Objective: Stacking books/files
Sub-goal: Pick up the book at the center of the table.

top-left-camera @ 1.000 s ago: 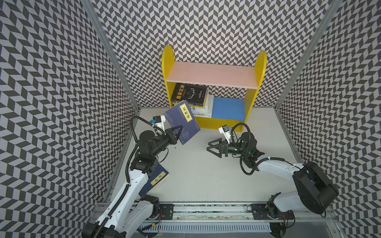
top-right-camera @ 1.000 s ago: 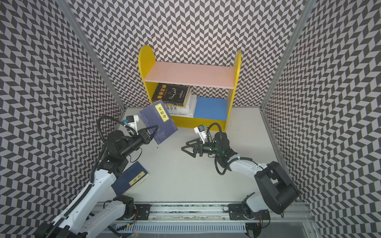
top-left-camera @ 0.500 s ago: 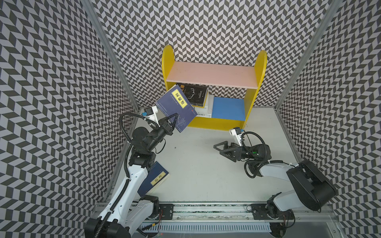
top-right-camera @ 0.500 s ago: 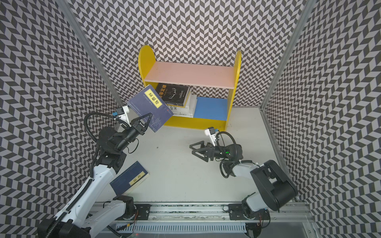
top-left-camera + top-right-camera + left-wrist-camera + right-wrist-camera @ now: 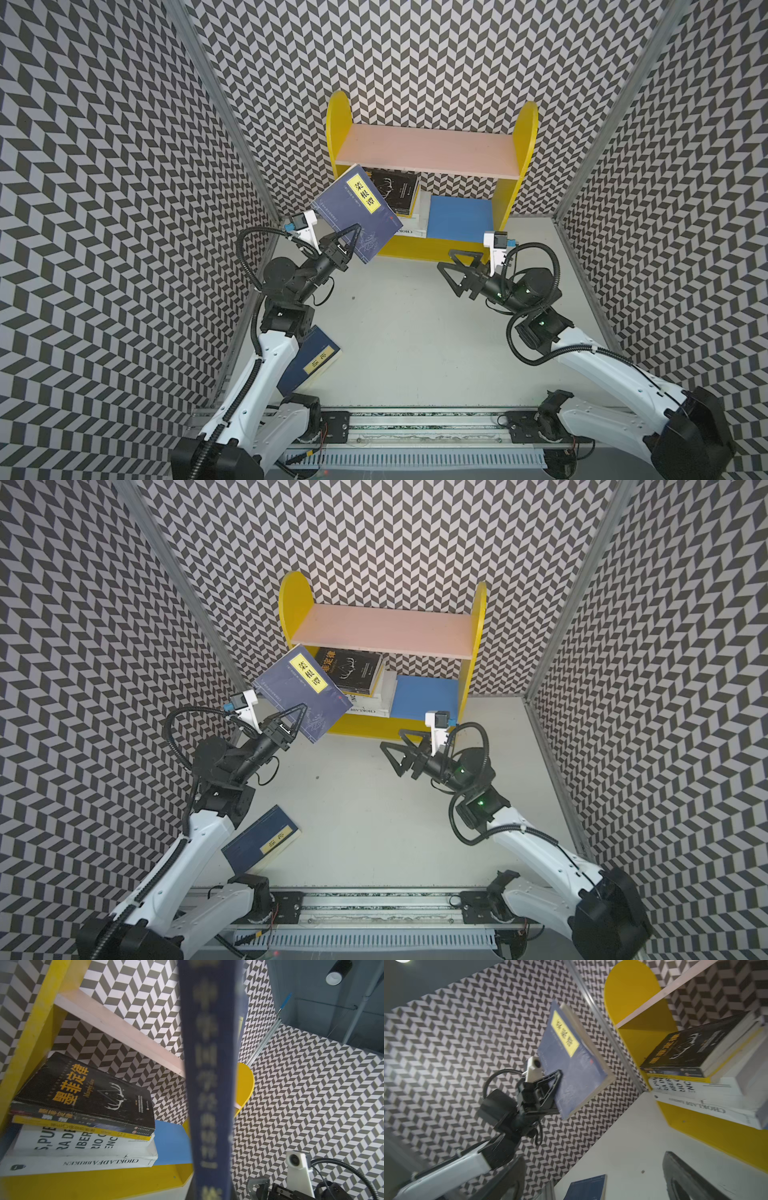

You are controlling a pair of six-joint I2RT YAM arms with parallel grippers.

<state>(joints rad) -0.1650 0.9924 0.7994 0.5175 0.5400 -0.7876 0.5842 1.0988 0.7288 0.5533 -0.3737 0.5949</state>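
Moved: left arm has raised the navy book (image 5: 357,212) higher toward the shelf (image 5: 424,156); right gripper (image 5: 445,259) has risen too.
Left gripper (image 5: 348,241): clamped on the book's spine edge, holding it aloft before the shelf's left end.
Right gripper: spread wide, empty.
Book axis: slanted, label end uppermost, cover tilted.
Next: probably level it, line it up with the black book (image 5: 395,189) and slide it in under the pink board.

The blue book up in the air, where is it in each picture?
Top view: navy book, tilted, left of centre, overlapping the yellow shelf.
Top view: same spot, covering the black book's corner.
Left wrist: its blurred spine runs down the middle.
Right wrist: near the middle, yellow label showing.
Shared landmark: the black book topping the shelf's stack.
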